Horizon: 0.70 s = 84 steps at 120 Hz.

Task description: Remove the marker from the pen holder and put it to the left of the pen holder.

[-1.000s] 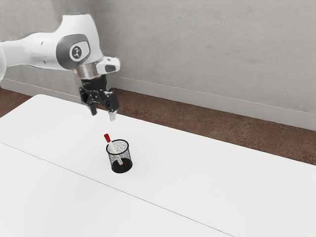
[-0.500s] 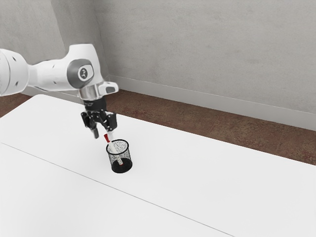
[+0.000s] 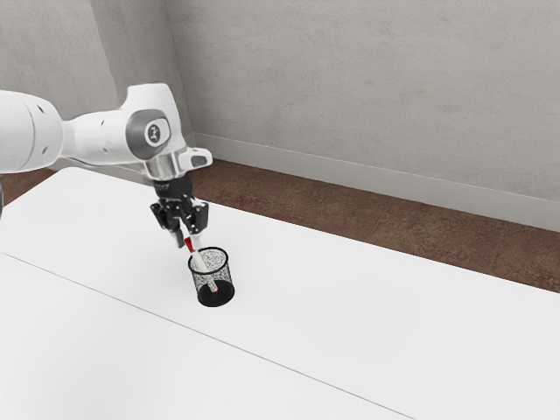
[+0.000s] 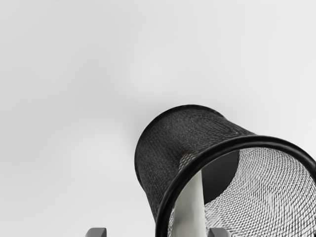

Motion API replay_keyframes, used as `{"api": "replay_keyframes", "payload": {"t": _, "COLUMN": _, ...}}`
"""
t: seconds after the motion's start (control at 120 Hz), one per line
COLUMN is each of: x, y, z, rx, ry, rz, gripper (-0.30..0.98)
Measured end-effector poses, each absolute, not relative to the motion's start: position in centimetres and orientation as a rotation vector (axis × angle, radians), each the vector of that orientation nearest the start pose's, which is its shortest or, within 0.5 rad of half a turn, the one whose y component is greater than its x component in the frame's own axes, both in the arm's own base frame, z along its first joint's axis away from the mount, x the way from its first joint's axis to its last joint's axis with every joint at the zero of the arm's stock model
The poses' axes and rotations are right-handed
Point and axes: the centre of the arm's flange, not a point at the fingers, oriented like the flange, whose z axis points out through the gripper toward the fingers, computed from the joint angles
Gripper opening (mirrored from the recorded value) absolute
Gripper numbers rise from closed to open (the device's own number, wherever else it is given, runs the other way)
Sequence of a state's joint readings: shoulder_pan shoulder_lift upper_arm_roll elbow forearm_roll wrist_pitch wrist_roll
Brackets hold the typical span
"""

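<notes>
Black-rimmed mesh pen holder (image 3: 226, 274), one, upright on one white table (image 3: 350, 324), one white marker (image 3: 200, 262) leaning inside, its single red cap (image 3: 189, 246) toward the exterior view's eleven o'clock, one gripper (image 3: 187, 240) there, open, two fingers (image 3: 196, 239) apart near the cap

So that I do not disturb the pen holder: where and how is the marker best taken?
I would grip the red end of the marker, coming from above, one finger on each side. The marker leans in the pen holder with that end sticking out past the rim, so the hand would probably clear the mesh wall.
</notes>
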<state>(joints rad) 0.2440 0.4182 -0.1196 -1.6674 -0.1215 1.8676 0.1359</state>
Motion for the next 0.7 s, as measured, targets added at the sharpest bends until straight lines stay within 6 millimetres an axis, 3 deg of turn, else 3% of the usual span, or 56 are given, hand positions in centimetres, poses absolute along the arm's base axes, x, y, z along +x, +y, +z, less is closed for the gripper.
{"api": "replay_keyframes", "payload": {"t": 0.5, "x": 63.7, "y": 7.4, "z": 35.5, "rx": -3.315, "ry": -0.058, "rz": 0.311, "gripper": 0.05}}
{"api": "replay_keyframes", "payload": {"t": 0.7, "x": 63.8, "y": 6.2, "z": 35.7, "rx": -3.32, "ry": -0.026, "rz": 0.307, "gripper": 0.02}}
